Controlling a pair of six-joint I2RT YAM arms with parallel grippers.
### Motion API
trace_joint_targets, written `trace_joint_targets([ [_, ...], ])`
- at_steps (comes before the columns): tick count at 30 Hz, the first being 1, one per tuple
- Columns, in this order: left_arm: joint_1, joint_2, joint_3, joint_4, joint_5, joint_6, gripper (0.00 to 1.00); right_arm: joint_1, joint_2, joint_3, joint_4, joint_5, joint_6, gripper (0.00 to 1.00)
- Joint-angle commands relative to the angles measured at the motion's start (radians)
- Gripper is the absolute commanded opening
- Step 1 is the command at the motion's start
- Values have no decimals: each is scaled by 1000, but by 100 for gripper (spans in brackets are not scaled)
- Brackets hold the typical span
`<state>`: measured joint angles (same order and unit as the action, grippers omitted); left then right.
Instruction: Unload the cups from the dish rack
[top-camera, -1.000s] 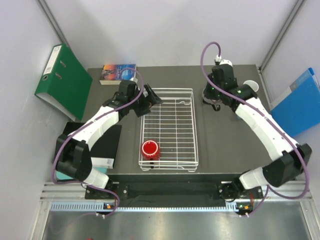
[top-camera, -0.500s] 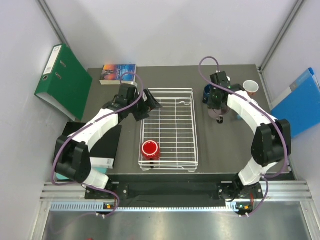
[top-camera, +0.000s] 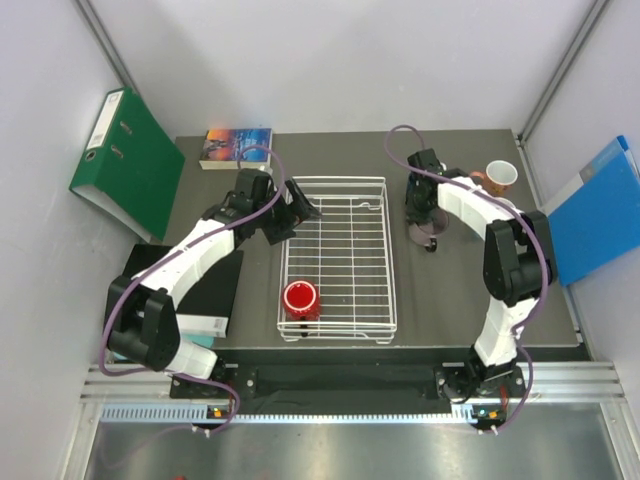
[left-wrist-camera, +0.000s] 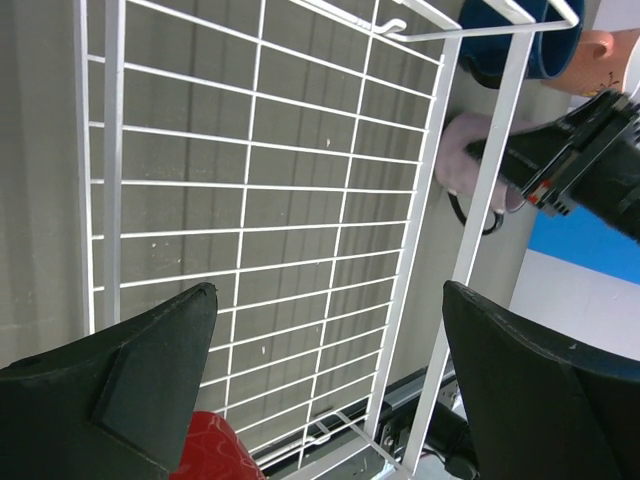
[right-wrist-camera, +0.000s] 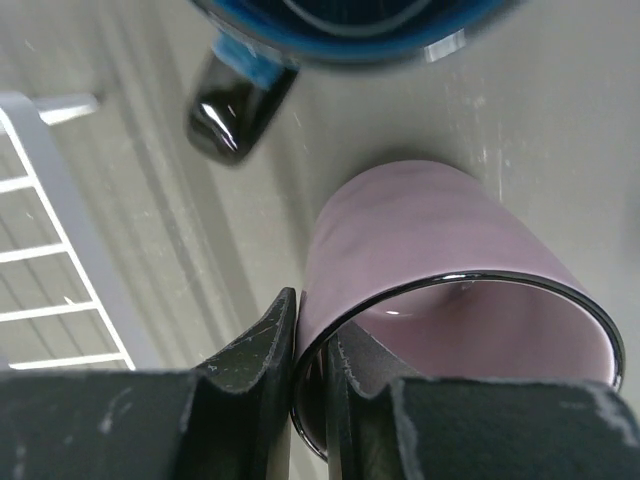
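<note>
No writing is showing clearly enough to read. The green binder (top-camera: 130, 170) at the far left is carrying a white spine label, and the book (top-camera: 237, 147) just right of it is showing a printed cover, both too small to make out.

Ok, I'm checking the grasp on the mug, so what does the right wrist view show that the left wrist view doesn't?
Only the right wrist view shows the right gripper closed on the pale mauve mug at its rim, one finger outside and one inside, and the handle of the dark blue mug. Only the left wrist view shows the red mug in the dish rack, the salmon-pink mug and the open left gripper. Both show the mauve and blue mugs outside the rack, plus some rack wire.
</note>
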<state>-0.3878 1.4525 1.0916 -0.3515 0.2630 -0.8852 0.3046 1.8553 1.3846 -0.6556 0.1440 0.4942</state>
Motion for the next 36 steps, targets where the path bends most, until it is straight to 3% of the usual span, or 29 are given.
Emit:
trace_joint_targets([
  [1,-3,-24,31,-23,-18,26,98,-1,33,116,54,-4,14,0],
  [9,-2,-14,40,-40,-19,38,98,-1,90,197,5,-3,1,1],
  [14,-3,-9,37,-41,-16,42,99,2,42,163,4,-6,0,28],
  [19,-3,-6,36,-35,-8,35,99,10,-4,139,-12,19,-3,43],
  [32,-3,-20,30,-24,-16,42,99,13,-241,142,-76,43,-34,56],
  [35,-2,-21,27,-24,-16,40,99,-7,-283,104,-78,118,-124,55],
  [36,-3,-24,24,-23,-18,40,99,-7,-289,59,-75,211,-193,55],
])
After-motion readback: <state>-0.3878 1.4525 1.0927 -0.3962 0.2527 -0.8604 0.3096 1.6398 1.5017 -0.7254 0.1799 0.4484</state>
